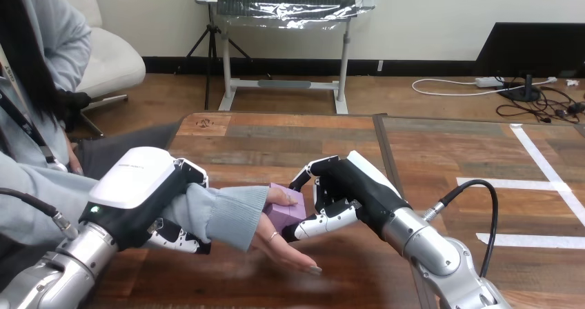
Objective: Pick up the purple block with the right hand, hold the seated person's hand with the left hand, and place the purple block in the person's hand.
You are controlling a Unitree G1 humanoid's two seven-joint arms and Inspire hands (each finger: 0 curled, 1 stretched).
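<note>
left hand (pixel 134 188): fingers curled round the person's wrist (pixel 231 216) | right hand (pixel 345 195): pinching small purple square block (pixel 287 204) at the person's hand (pixel 283 245), mid brown wooden table (pixel 276 136) | advice: settle block on palm before opening (keep wrist steady)

Purple block (pixel 295 209) half buried here: the person's hand (pixel 283 243) hides its underside, thumb across its top, and the right hand (pixel 345 192) pinches and covers its right edge. The left hand (pixel 141 188) wraps the person's wrist, fingers (pixel 174 238) mostly tucked beneath the sleeve (pixel 227 212). Right forearm (pixel 441 261) and left forearm (pixel 62 267) run off the bottom edge.
</note>
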